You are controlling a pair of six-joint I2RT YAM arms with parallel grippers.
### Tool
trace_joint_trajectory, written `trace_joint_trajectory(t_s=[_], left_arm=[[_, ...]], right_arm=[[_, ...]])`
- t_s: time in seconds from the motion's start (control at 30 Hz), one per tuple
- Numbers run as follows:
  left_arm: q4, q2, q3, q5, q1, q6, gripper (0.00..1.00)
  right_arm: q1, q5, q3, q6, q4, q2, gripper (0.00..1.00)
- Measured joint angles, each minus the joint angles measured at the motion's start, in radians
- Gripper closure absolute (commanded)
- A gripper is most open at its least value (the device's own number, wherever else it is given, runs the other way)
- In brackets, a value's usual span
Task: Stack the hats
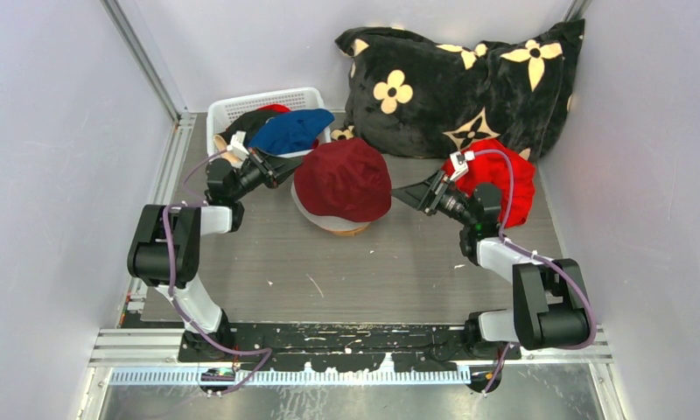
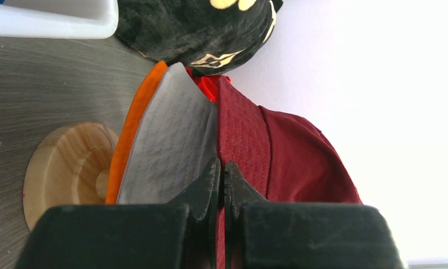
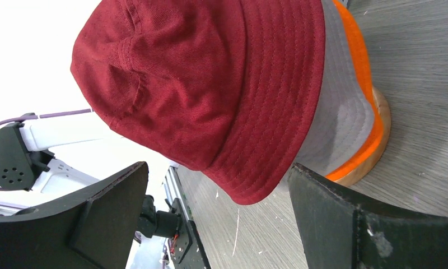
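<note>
Left gripper [image 1: 292, 166] [image 2: 220, 179]: fingers pressed together on the brim edge of the dark red hat [image 1: 345, 179] [image 2: 289, 145] [image 3: 199, 84], on the stack's left side; a strip of dark red cloth shows between the jaws.
Right gripper [image 1: 405, 196] [image 3: 219, 168]: jaws spread wide, holding nothing, just beside the right side of the stack, with the dark red brim lying between the two fingers in the wrist view.
Dark red hat: top of the stack, crown up, brim drooping over the layers below.
Grey hat [image 2: 171, 140] [image 3: 336, 112]: directly under the dark red one, its brim showing beneath it.
Orange hat [image 2: 133, 129] [image 3: 364, 73]: lowest layer, a thin rim under the grey.
Wooden stand [image 1: 346, 230] [image 2: 65, 168] [image 3: 359, 174]: carries the stack near the middle of the table [image 1: 373, 271].
Bright red hat [image 1: 504, 179]: crumpled on the table behind the right wrist, in front of the cushion [image 1: 451, 79] [image 2: 194, 28].
Blue hat [image 1: 290, 131]: lies over the rim of the white basket [image 1: 241, 107] at the far left.
Black hat [image 1: 250, 120]: inside the basket, partly under the blue one.
</note>
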Motion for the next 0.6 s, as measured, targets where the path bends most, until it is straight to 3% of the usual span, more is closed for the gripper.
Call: trace_joint_trajectory(t_s=[0.6], left_arm=[[-0.010,0.009,-0.031,0.002,0.000,0.037,1.00]], right_arm=[[-0.007,-0.016,-0.002,0.106,0.212,0.196,0.08]])
